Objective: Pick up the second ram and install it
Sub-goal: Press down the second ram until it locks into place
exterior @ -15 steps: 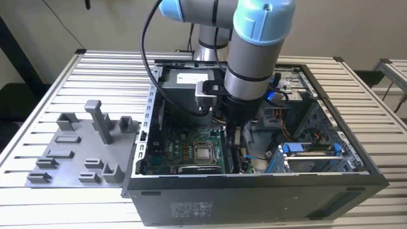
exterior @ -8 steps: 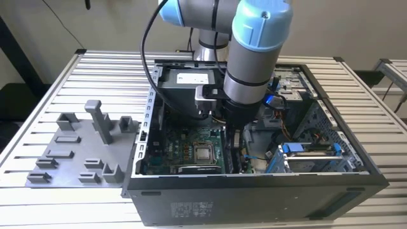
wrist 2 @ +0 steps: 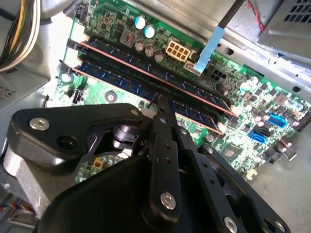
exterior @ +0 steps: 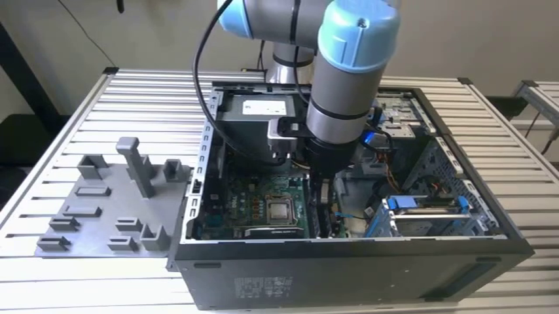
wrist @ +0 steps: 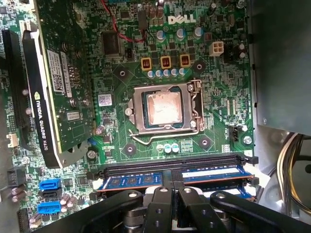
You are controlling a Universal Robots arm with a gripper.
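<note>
The arm reaches down into the open computer case (exterior: pixel 349 275), with the gripper (wrist 2: pixel 160 104) directly over the RAM slots (wrist: pixel 175 161) beside the CPU socket (wrist: pixel 163 109). In both wrist views its fingers (wrist 2: pixel 163 114) are closed together, the tips meeting on the top edge of the second ram (wrist: pixel 214 174), which stands upright in its slot alongside another blue stick (wrist: pixel 131 180). In the exterior view, the grey holder tray (exterior: pixel 88 209) lies on the table (exterior: pixel 88 104) at the exterior view's left of the case.

Arm (exterior: pixel 336 78) near-vertical, hand (wrist 2: pixel 159 104) low, fingers pinched together.
</note>
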